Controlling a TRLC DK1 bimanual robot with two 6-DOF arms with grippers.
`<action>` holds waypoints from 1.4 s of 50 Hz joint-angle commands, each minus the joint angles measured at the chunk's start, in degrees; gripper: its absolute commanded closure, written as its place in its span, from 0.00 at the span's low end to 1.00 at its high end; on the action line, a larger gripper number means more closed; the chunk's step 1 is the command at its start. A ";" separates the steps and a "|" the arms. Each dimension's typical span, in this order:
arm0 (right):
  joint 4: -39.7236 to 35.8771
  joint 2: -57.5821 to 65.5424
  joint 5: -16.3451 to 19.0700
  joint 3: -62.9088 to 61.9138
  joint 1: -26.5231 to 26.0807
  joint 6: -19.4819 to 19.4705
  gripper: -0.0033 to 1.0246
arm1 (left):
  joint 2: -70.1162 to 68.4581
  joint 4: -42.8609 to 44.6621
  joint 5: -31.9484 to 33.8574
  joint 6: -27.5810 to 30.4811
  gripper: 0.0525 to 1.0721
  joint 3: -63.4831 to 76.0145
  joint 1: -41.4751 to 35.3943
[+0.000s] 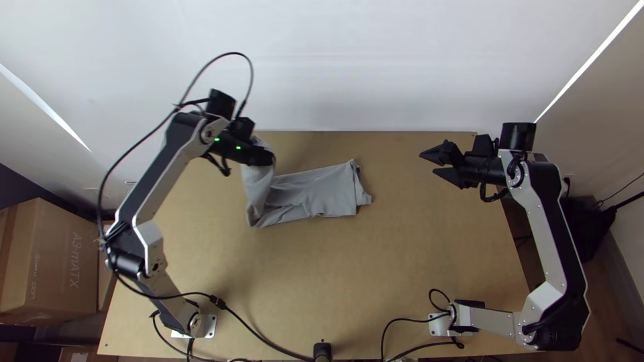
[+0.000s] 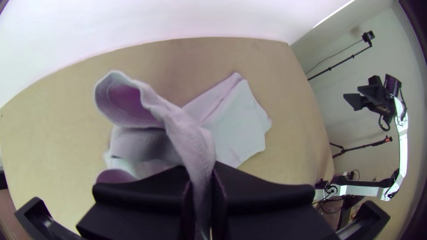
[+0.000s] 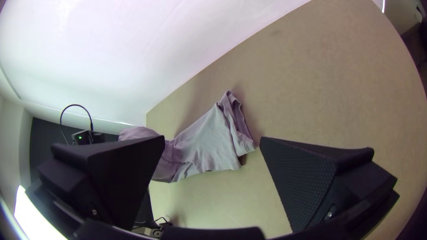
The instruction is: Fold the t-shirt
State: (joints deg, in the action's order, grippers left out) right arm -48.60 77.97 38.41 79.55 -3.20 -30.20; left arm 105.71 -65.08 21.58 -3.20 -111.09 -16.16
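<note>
Grey fabric t-shirt (image 1: pixel 315 194): creased strip, one end looped.

one high, two wrist cameras face the table (image 1: pixel 402 268).

Over at the left edge of the top view, here's a cardboard box (image 1: pixel 50 249), and its large sideways lettering (image 1: pixel 76 261) reads "A3-MATX"! Smaller print (image 1: pixel 33 276) runs left of that, too small to read. And down at the lower left, a pale label (image 1: pixel 79 357) on more cardboard, its print illegible.
</note>
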 commanded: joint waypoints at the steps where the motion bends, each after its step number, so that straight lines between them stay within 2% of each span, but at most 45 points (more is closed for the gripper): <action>1: 0.26 -2.13 -0.18 -1.94 -0.67 -0.13 0.04 | 4.42 -0.49 -0.93 -3.57 0.97 -5.02 -3.96; 18: 0.26 -3.88 -1.24 -4.93 -1.02 -0.30 0.04 | 17.42 1.01 -2.42 -10.16 0.97 -16.71 -10.99; 36: 1.14 -6.61 -3.78 -11.08 -1.28 0.05 0.04 | 23.66 12.87 -5.68 -13.23 0.97 -19.78 -18.55; 37: 1.31 -6.78 -3.87 -11.61 -1.28 0.05 0.04 | 24.02 13.84 -5.68 -13.67 0.96 -19.78 -18.91; 38: 1.40 -6.96 -3.87 -12.14 -1.28 0.05 0.04 | 24.19 14.72 -5.68 -13.94 0.89 -19.69 -19.34; 39: 1.58 -7.13 -3.96 -12.66 -1.28 0.05 0.04 | 24.54 15.33 -5.59 -14.11 0.74 -19.61 -19.70; 40: 1.75 -7.31 -3.96 -13.19 -1.28 0.05 0.04 | 24.81 15.95 -5.50 -14.20 0.53 -19.61 -20.05; 42: 2.10 -7.66 -4.22 -14.33 -0.93 0.05 0.04 | 25.42 17.71 -5.50 -14.02 0.02 -19.61 -20.75; 50: 4.30 -7.93 -6.69 -18.11 2.67 -0.48 0.04 | 23.84 23.95 -5.68 -14.90 0.05 -19.52 -21.01; 57: 10.28 -5.46 -10.64 -19.34 9.79 -1.27 0.04 | 18.74 26.32 -6.20 -15.52 0.05 -19.52 -18.91; 64: 11.07 0.25 -12.40 -14.77 18.14 -0.92 0.04 | 13.38 24.56 -7.26 -13.67 0.05 -18.20 -13.90; 70: 11.25 5.70 -18.64 -8.62 24.47 2.86 0.04 | 8.02 22.28 -8.14 -11.83 0.05 -16.18 -8.45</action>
State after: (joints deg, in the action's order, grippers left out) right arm -38.13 79.61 22.61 65.49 17.56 -29.50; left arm 120.70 -41.34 14.70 -16.43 -128.64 -28.97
